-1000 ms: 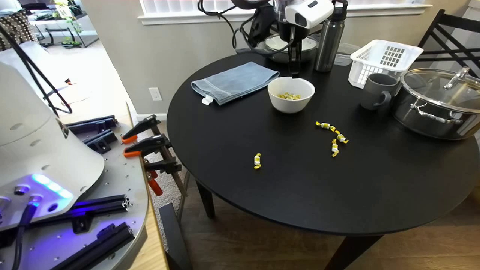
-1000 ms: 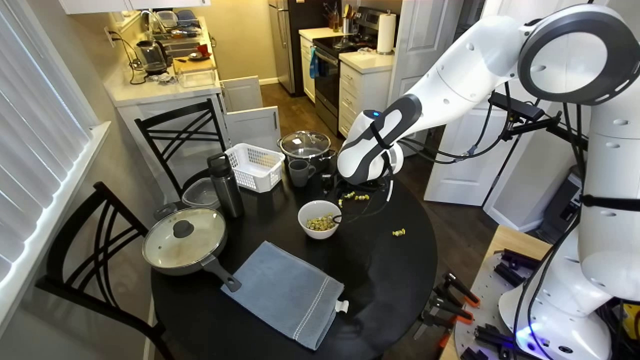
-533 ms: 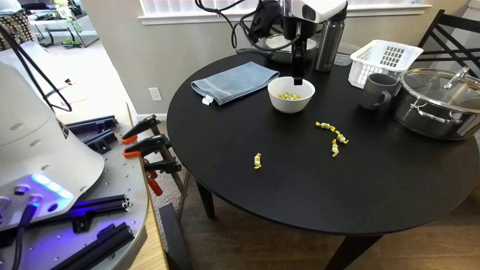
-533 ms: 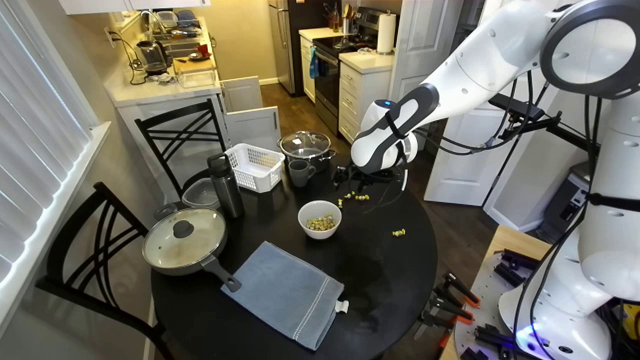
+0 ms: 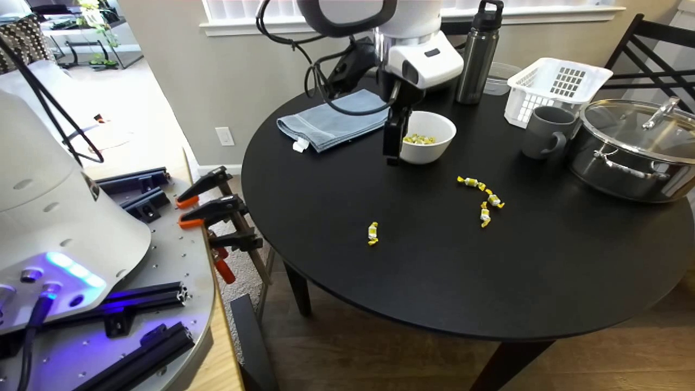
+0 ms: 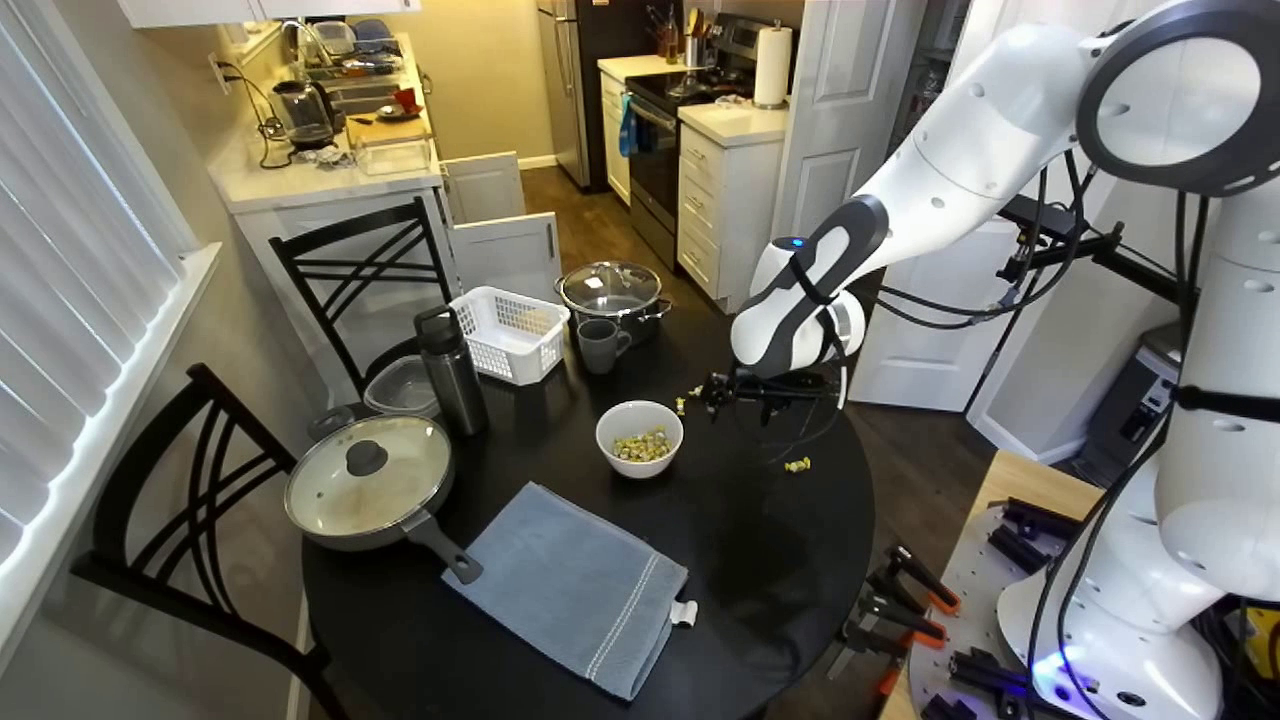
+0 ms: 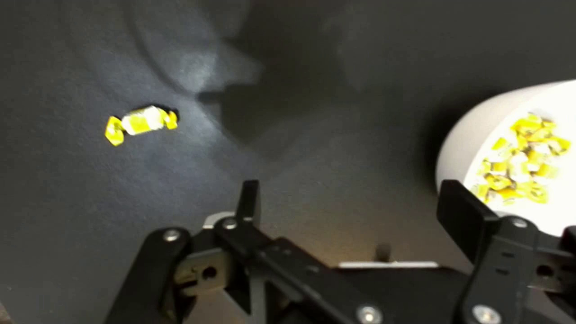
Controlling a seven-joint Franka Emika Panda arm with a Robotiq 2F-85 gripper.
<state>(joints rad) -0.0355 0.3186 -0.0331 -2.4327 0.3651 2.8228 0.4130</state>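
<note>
Hovering near a white bowl point(image 7: 461, 135) — gripper point(image 7: 348, 193), jaws apart, one wrapped candy point(image 7: 143, 121) off the opposite side.

In an exterior view, the flat pale floor point(image 5: 138, 98) at upper left is washed white, and a blue light strip point(image 5: 76, 269) glows at lower left. In an exterior view, warm light fills the yellow kitchen wall point(image 6: 490, 80) up top. In the wrist view, the round black tabletop point(image 7: 315, 166) has a shiny spot and a dark shadow point(image 7: 288, 76); the round white bowl point(image 7: 455, 148) at right glares, a little fuzzy.
</note>
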